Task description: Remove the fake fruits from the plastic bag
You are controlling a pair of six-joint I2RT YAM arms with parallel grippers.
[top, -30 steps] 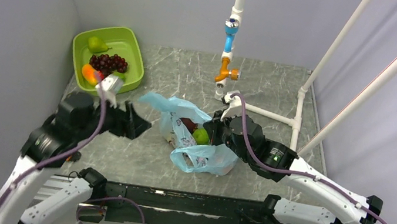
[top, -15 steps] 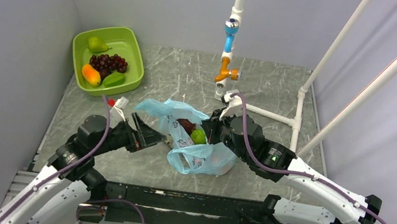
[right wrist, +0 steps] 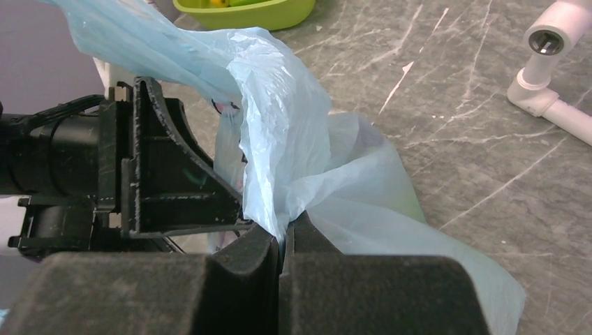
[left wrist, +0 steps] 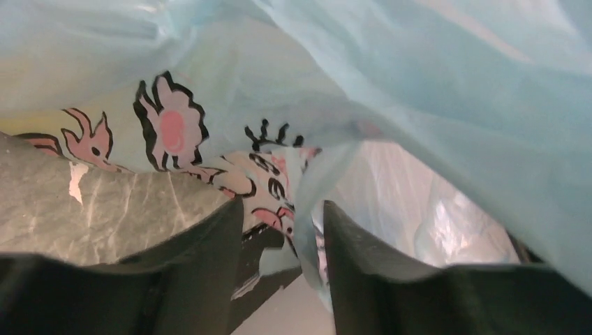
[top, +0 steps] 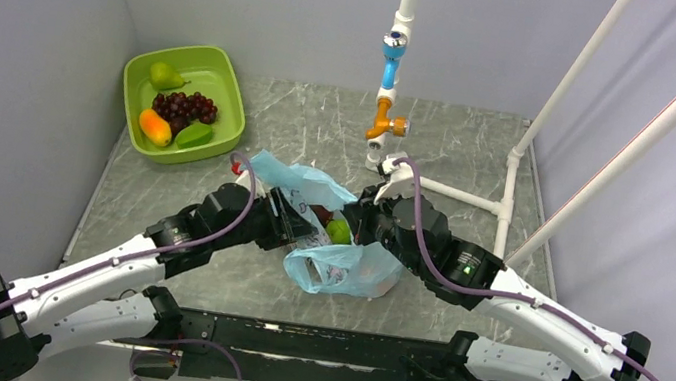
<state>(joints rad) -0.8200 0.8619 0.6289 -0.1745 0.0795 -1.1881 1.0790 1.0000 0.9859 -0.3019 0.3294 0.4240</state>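
Top external: plastic bag (top: 347, 271) lies at worktop (top: 480, 161) ctr. A green fruit (top: 339, 232) and a dark red fruit (top: 319, 214) are visible through its opening. L fingers (top: 293, 226) sit at the bag's left mouth edge, R fingers (right wrist: 279, 241) at its right side.

L wrist view: L fingers spread, w/ a fold of printed bag film hanging btwn them, not gripped.

R wrist view: R fingers pressed together, pinching a gathered ridge of bag film.

Lime-green tub (top: 212, 71) stands far-left, well apart from the bag. Contents: pear (top: 165, 76), grape bunch (top: 184, 108), orange fruit (top: 154, 127), second green piece (top: 193, 134).
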